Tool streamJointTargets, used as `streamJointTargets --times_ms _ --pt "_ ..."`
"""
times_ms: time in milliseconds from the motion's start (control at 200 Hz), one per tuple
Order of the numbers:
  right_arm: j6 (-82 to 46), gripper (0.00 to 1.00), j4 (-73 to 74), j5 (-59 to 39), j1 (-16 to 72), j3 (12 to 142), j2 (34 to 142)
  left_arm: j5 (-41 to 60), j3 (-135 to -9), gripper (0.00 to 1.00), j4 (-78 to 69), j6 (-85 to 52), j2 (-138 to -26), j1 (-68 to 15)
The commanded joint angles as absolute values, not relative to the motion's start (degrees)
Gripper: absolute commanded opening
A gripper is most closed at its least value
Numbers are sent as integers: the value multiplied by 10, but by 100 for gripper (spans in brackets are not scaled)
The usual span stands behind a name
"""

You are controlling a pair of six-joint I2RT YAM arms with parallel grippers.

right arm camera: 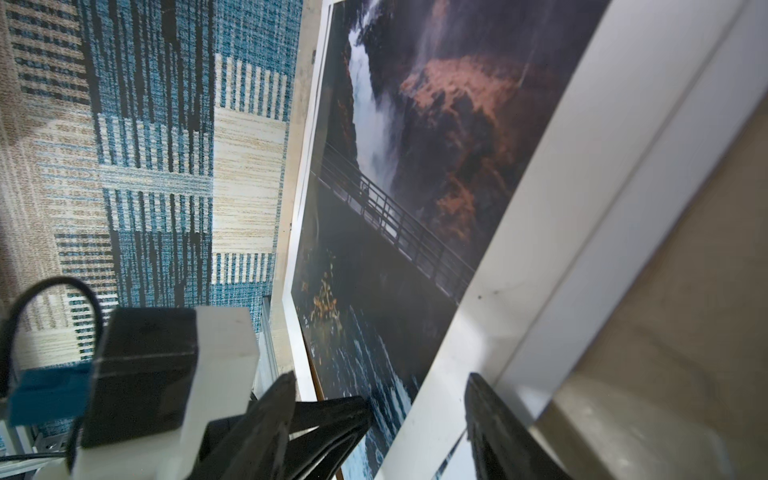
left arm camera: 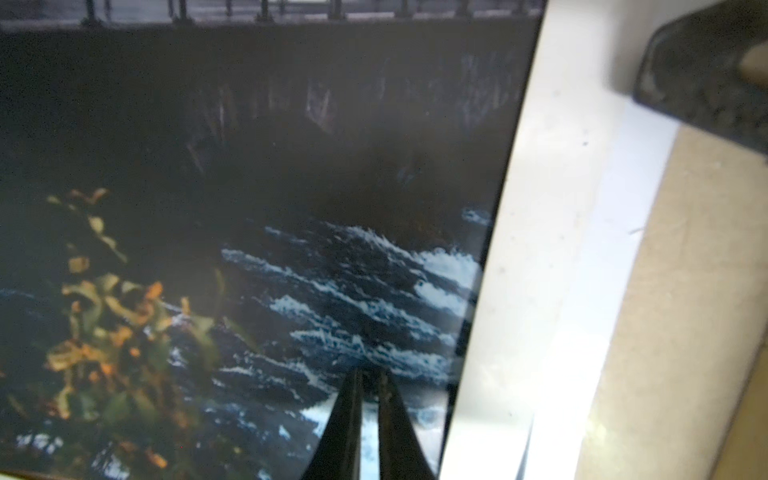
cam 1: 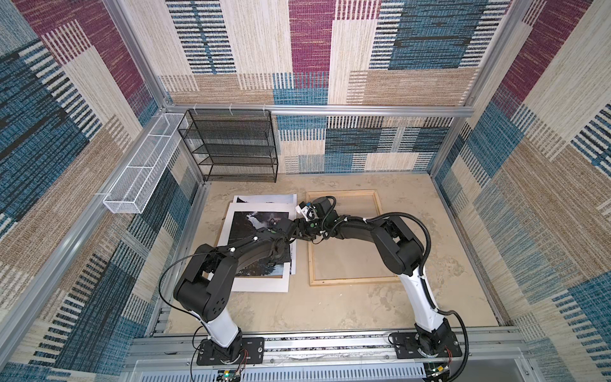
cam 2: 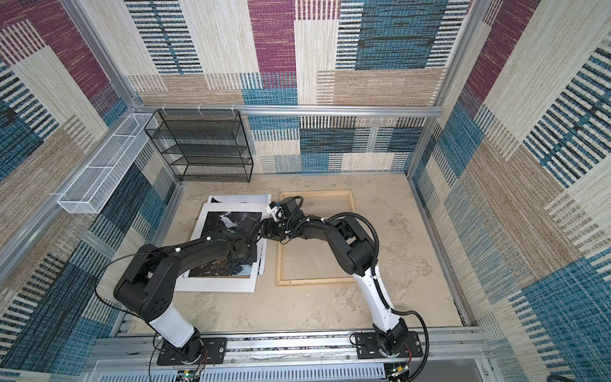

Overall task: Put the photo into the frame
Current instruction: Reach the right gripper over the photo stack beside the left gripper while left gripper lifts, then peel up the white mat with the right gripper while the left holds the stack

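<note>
Photo point(cam 1: 251, 225) beneath left jaws; right arm point(cam 1: 357, 228) stretched across frame point(cam 1: 350, 281).

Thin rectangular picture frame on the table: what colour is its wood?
The thin wooden frame is pale natural tan, clearest in a top view.

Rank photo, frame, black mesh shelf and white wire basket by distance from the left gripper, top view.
1. photo, beneath the left gripper
2. frame, to its right
3. black mesh shelf, back wall
4. white wire basket, left wall
</note>
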State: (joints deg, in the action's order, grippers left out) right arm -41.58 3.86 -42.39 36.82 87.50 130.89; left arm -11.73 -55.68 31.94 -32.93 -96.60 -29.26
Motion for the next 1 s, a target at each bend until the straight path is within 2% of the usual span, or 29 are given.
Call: streamJointTargets --times_ms 0,235,636,996 --pt "-406 67 -27 -397 372 856 1295 -90 -549 13 303 -326 -960 -293" --pt "-418 67 -44 -400 394 834 1274 -81 -529 13 278 -325 -944 -292" --pt "-497 67 -88 -303 422 818 1259 -71 -493 13 219 -327 -922 -293" --pt "-512 67 -89 -286 430 796 1225 -56 -493 13 198 -319 -933 -293"
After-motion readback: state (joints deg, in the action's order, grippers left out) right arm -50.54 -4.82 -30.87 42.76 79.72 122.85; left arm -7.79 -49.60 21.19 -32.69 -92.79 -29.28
